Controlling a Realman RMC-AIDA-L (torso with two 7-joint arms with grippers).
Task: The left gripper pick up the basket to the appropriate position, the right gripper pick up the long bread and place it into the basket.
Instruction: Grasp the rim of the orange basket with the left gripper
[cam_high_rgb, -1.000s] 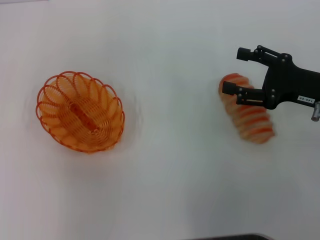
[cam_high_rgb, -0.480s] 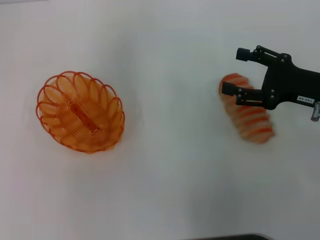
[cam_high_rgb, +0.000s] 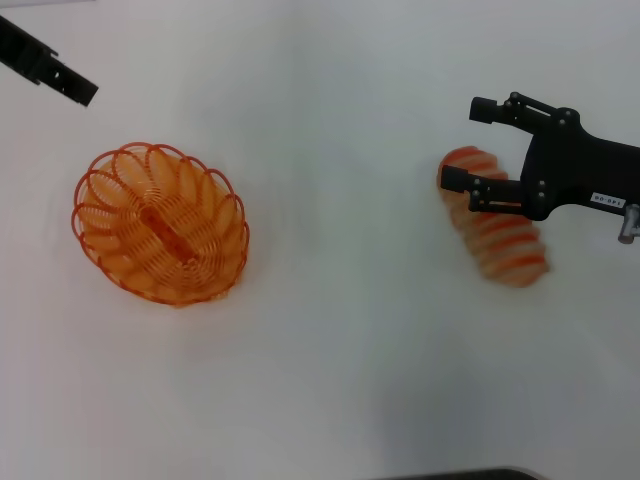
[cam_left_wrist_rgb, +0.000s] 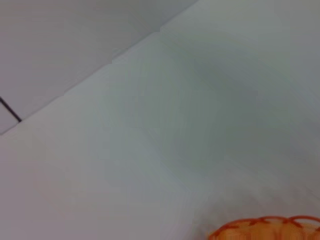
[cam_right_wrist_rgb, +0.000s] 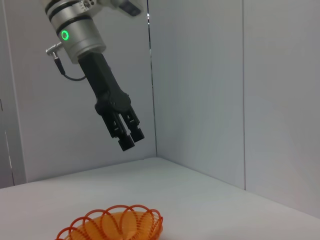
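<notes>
Basket (cam_high_rgb: 160, 224): looking light, stiff wire; rim loops offering hold.
Bread (cam_high_rgb: 497, 232): probably soft; grip mid-length.
Left tool (cam_right_wrist_rgb: 127, 134): hanging, fingers close together, empty.
Right tool (cam_high_rgb: 463, 145): spreading wide over bread.

Plain white table (cam_high_rgb: 330, 380) beneath pale, seemingly panelled walls (cam_right_wrist_rgb: 200, 90).

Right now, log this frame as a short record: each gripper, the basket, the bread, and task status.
left gripper: raised in the air beyond the basket, fingers close together, holding nothing
right gripper: open, hovering above the far end of the long bread, not closed on it
basket: orange wire, upright on the white table, no bread inside
long bread: lying on the table, apart from the basket
task status: neither item picked up yet
</notes>
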